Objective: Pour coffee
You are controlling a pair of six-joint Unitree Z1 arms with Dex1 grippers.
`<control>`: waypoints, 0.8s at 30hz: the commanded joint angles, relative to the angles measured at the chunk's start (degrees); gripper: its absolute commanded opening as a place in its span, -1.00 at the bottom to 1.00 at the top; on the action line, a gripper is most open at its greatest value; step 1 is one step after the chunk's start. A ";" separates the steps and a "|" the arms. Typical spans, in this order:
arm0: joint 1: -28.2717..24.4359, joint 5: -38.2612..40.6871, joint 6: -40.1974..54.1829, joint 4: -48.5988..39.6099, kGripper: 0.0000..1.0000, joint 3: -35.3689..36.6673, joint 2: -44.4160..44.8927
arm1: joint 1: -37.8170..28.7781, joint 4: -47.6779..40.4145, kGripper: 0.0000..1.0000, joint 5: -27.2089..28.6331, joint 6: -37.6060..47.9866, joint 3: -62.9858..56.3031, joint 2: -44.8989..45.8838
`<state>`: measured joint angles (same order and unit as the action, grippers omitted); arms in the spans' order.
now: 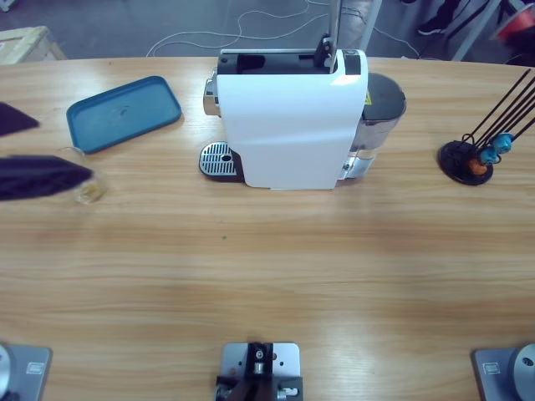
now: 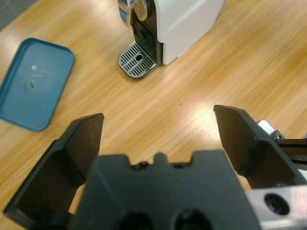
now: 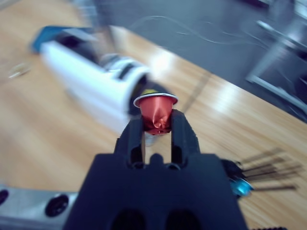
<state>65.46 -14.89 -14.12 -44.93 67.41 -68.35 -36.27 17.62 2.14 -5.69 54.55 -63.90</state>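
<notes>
Loading step, by the look of it. Right gripper (image 3: pixel 158 125) clamped on a red capsule (image 3: pixel 156 112), coffee machine (image 3: pixel 98 91) just beyond. Left gripper (image 2: pixel 158 132) wide open, empty above the worktop (image 2: pixel 216 72). Coffee not visible ahead of either gripper. Next: capsule probably into the machine's top slot.

Long wooden table (image 1: pixel 276 267), light grain running lengthwise, far edge curved. White coffee machine (image 1: pixel 288 125) stands at far-centre; its round metal drip grate (image 1: pixel 218 159) sits at its front-left corner, grey tank section on its right side. Blue tray (image 1: pixel 124 113) lies flat left of machine, well apart from it, set at an angle. Clear glass tumbler (image 1: pixel 86 185) stands nr left edge, just in front of tray, empty. Black capsule rack (image 1: pixel 468 160) at far right, thin rods leaning up-right, blue & orange capsules at base.
</notes>
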 commanded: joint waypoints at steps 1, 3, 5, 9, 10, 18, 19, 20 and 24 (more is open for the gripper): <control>-1.48 1.81 2.01 -8.94 1.00 -0.09 4.98 | -12.51 6.01 -1.00 -6.39 -5.19 5.23 -1.88; -1.48 2.85 3.71 -11.42 1.00 -0.12 5.84 | -15.47 7.66 -1.00 -7.13 -7.14 8.45 -4.81; -1.65 3.15 5.15 -12.30 1.00 -0.25 6.68 | -17.07 8.13 -1.00 -8.36 -9.47 12.20 -9.24; -2.21 3.83 7.21 -12.28 1.00 -0.23 8.25 | -17.79 10.38 -1.00 -11.66 -14.68 22.41 -18.73; -2.44 3.90 7.81 -12.28 1.00 -0.26 8.18 | -17.87 11.18 -1.00 -12.28 -15.80 24.82 -20.83; -9.21 3.80 17.65 -12.04 1.00 -0.74 10.85 | -19.19 20.33 -1.00 -8.83 -22.52 47.14 -37.82; -11.62 3.57 20.34 -11.86 1.00 -1.11 11.04 | -19.19 21.27 -1.00 -7.67 -22.68 49.06 -39.63; -13.34 3.57 22.36 -11.65 1.00 -1.20 11.16 | -19.19 21.92 -1.00 -6.74 -22.69 50.66 -41.27; -15.45 3.66 26.69 -10.86 1.00 -1.25 12.39 | -19.19 22.62 -1.00 -2.82 -22.87 53.65 -45.08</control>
<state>54.27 -11.71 5.98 -56.36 67.68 -58.80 -54.93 37.93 -6.17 -27.50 103.36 -98.87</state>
